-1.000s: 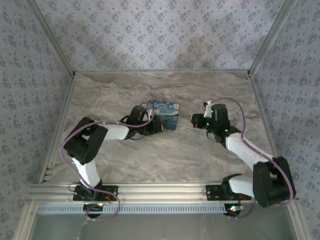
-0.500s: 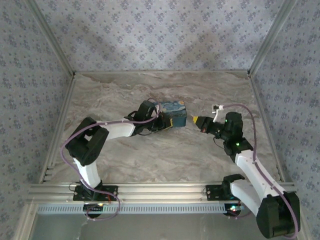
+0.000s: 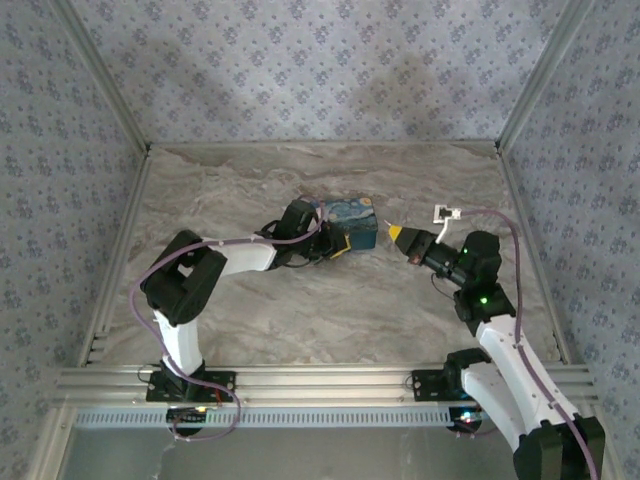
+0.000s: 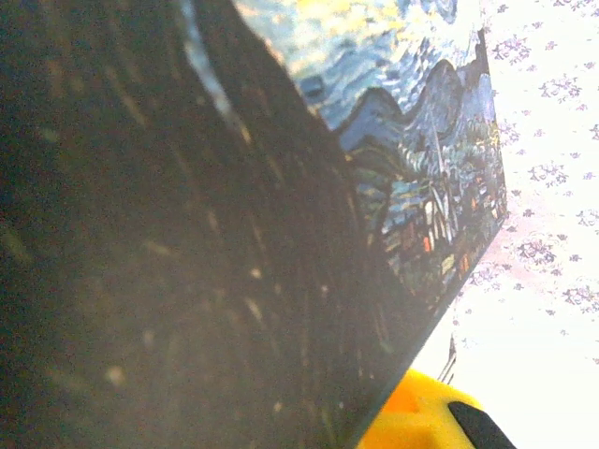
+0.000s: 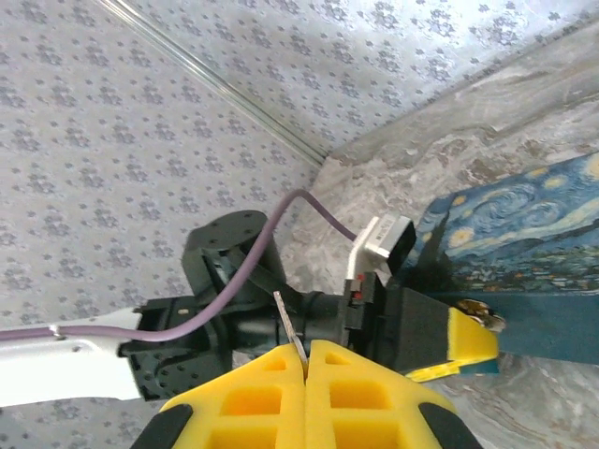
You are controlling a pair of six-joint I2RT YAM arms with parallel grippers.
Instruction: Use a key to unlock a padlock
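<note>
left gripper (image 3: 326,243): clamped on the small padlock at the box's edge, opened far narrower than the box is thick; yellow pad (image 5: 464,339) lies along the box's lower edge in the right wrist view
box (image 3: 350,224): blue-and-yellow swirl print, tipped up off flat; painted face and one dark blue side face visible from above; sits mid-table, a bit behind centre
right gripper (image 5: 307,354): yellow fingers pressed together with no gap, pinched on the key
key (image 5: 289,329): thin silvery blade sticking out of the seam between the right fingertips, leaning slightly left, aimed toward the left gripper and box
padlock (image 5: 483,318): small silvery bit at the box's lower edge, touching the tip of the left gripper's yellow pad; looks like the shackle, body too small to make out
key to padlock: apart, no contact
right tip to box (top view): near the box's right end, clear gap between them
left wrist view: painted box face very close to the lens, blurred dark mass across the left side, yellow pad at the bottom edge
table (image 3: 330,310): grey marbled top, patterned walls on three sides
</note>
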